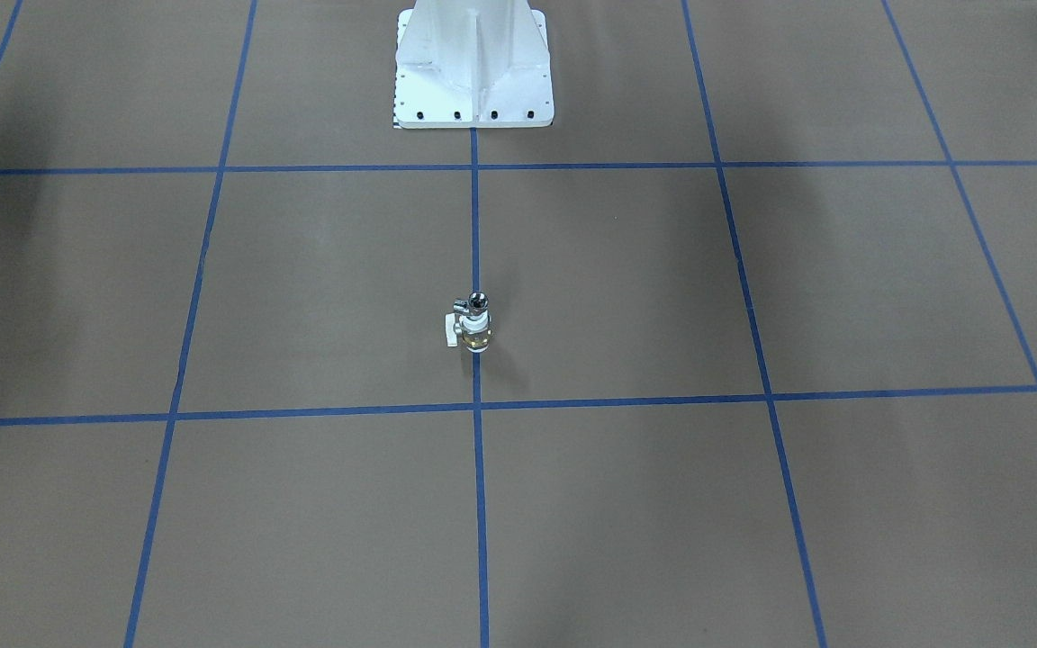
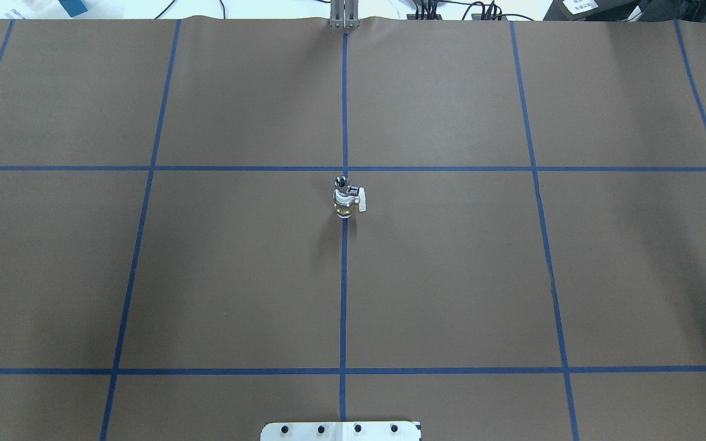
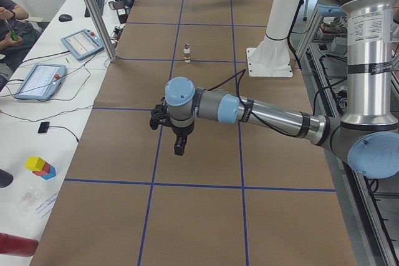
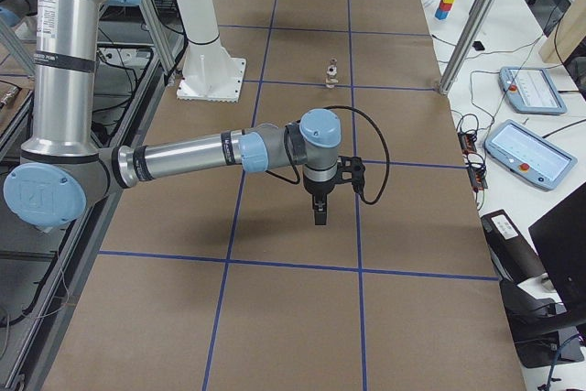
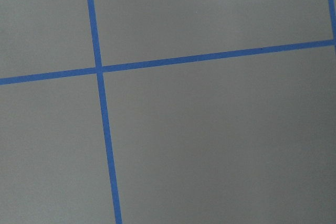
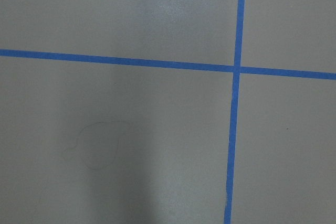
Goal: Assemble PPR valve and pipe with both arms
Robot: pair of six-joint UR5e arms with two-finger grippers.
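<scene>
The PPR valve (image 1: 475,331) stands upright at the middle of the table on the blue centre line, with its white handle to one side. The silver pipe (image 1: 478,300) sits on top of it. Both show in the overhead view, valve (image 2: 345,205) and pipe (image 2: 341,181). My left gripper (image 3: 179,147) hangs above the table far from them, towards the robot's left end. My right gripper (image 4: 318,215) hangs likewise towards the right end. I cannot tell whether either is open or shut. Both wrist views show only brown paper and blue tape.
The white pedestal base (image 1: 473,72) stands behind the valve. Blue tape lines grid the brown paper (image 2: 451,275). A side table holds teach pendants (image 3: 37,79) and coloured blocks (image 3: 40,166). An aluminium post (image 4: 467,29) stands at the table's far edge.
</scene>
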